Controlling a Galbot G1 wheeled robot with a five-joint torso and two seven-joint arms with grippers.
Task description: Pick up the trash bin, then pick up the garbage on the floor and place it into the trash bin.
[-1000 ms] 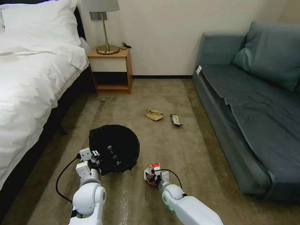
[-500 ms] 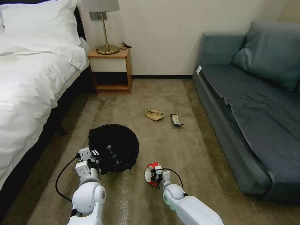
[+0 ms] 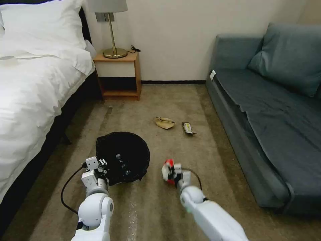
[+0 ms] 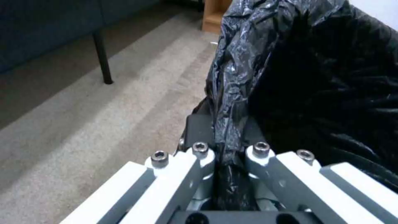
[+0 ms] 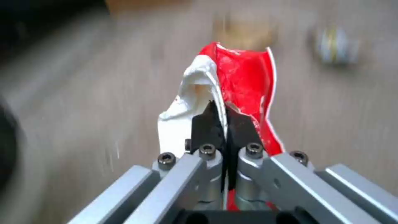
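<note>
Brown carpet (image 3: 187,100) runs between a white bed (image 3: 30,90) on the left and a grey sofa (image 3: 267,110) on the right, with a wooden nightstand (image 3: 118,72) and lamp (image 3: 112,30) against the far wall. Compared with a second ago, the right gripper (image 3: 171,172) has risen and moved forward off the floor, carrying the red snack packet (image 3: 169,164) clamped between its closed fingers; in the right wrist view the packet (image 5: 244,87) stands upright above the fingertips, its long axis pointing away from the gripper (image 5: 226,116). The left gripper (image 3: 100,167) stays pinched shut on the left rim of the trash bin (image 3: 123,157), its fingers squeezing the black bag (image 4: 265,71). A small bottle (image 3: 122,164) lies inside the bin. Farther ahead, crumpled tan paper (image 3: 165,123) and a dark-and-yellow wrapper (image 3: 188,128) lie near each other on open carpet, the wrapper's length running roughly away from the robot.
</note>
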